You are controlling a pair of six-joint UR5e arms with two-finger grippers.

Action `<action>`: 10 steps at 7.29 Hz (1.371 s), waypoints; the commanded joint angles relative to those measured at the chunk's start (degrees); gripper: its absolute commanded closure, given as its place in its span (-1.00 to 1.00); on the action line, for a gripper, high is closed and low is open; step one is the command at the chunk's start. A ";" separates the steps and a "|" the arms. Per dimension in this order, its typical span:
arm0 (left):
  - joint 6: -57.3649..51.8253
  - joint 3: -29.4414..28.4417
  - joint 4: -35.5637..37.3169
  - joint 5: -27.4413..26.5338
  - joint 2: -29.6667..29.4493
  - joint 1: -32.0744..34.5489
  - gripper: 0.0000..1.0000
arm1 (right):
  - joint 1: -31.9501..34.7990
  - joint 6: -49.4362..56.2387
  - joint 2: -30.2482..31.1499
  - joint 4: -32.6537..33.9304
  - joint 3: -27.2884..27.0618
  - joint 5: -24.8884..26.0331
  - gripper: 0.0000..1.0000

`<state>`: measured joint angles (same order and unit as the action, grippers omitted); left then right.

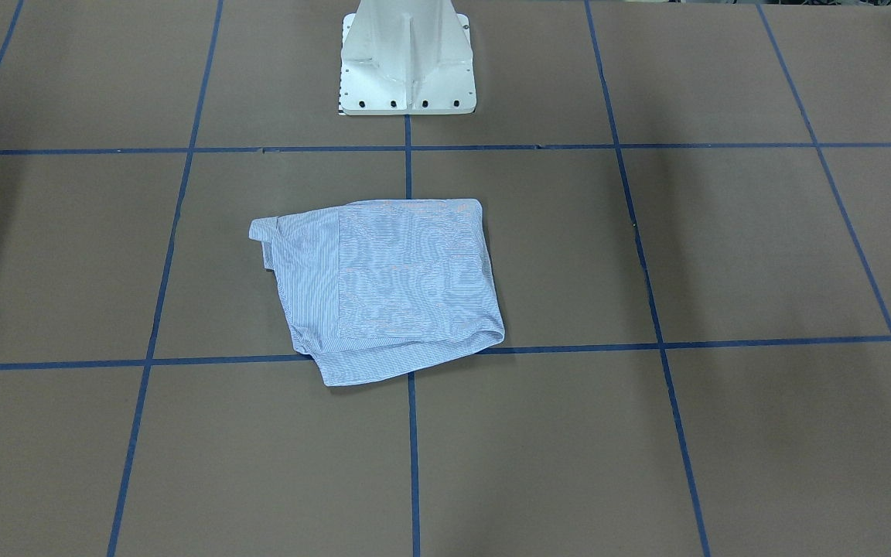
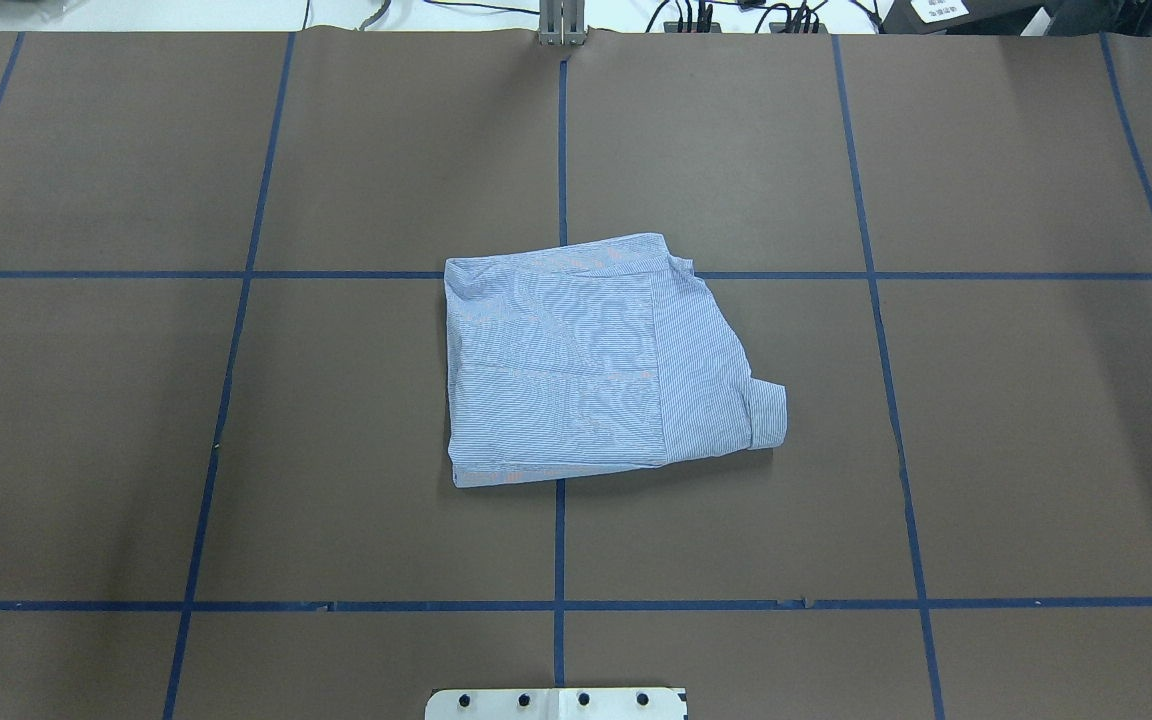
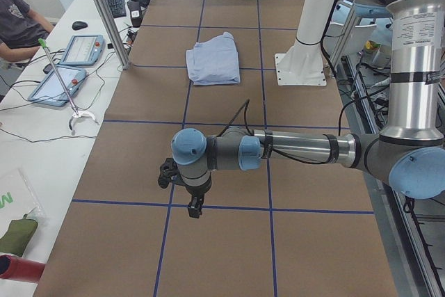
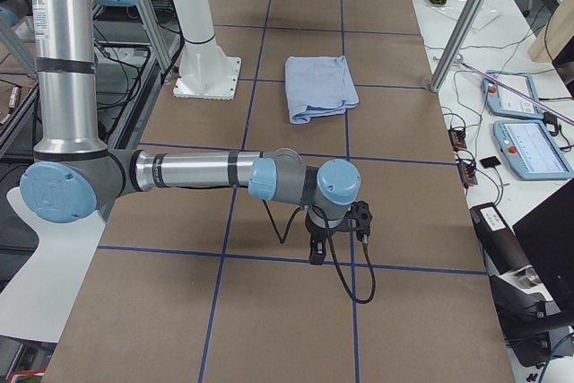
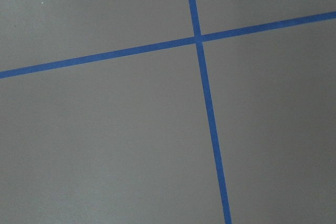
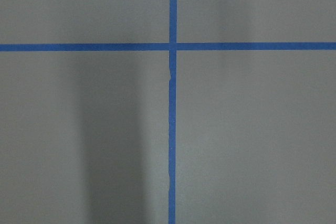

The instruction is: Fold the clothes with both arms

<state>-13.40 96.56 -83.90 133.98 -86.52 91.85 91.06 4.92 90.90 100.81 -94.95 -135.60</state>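
The clothes, one light blue finely striped shirt (image 1: pixel 391 286), lie folded into a rough rectangle in the middle of the brown table (image 2: pixel 586 360), with a cuff sticking out at one corner. Nothing touches the shirt. Both arms are outside the overhead and front views. In the left side view my left gripper (image 3: pixel 195 210) hangs over a blue tape line, far from the shirt (image 3: pixel 214 60). My right gripper (image 4: pixel 316 257) points down near a tape line in the right side view, also far from the shirt (image 4: pixel 318 87). I cannot tell whether either gripper is open or shut. Both wrist views show only table and tape.
The white pedestal base (image 1: pixel 407 62) stands at the robot's edge of the table, near the shirt. Blue tape lines (image 2: pixel 561 540) divide the brown surface into squares. A seated person (image 3: pixel 17 19) and tablets (image 3: pixel 69 50) are at a side bench along the table's long side.
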 commanded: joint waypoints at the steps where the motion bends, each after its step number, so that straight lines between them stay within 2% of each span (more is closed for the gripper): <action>1: 0.04 -0.05 -0.03 0.05 0.04 0.00 -0.99 | 0.52 0.09 0.07 0.00 0.29 0.25 -1.00; 4: 1.88 0.12 -0.12 0.14 0.39 0.00 -0.99 | 0.52 -0.09 0.07 0.00 0.29 0.34 -1.00; 6: 8.98 0.82 -0.21 1.71 0.21 0.00 -0.99 | 0.52 -0.09 0.07 0.00 0.30 0.34 -1.00; 10: 9.10 0.30 -2.49 1.99 0.57 0.00 -0.99 | 0.52 -0.26 -0.10 0.00 0.30 0.34 -1.00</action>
<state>-4.44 96.89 -86.26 135.99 -85.98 91.85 91.58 4.67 90.84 100.81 -94.66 -135.26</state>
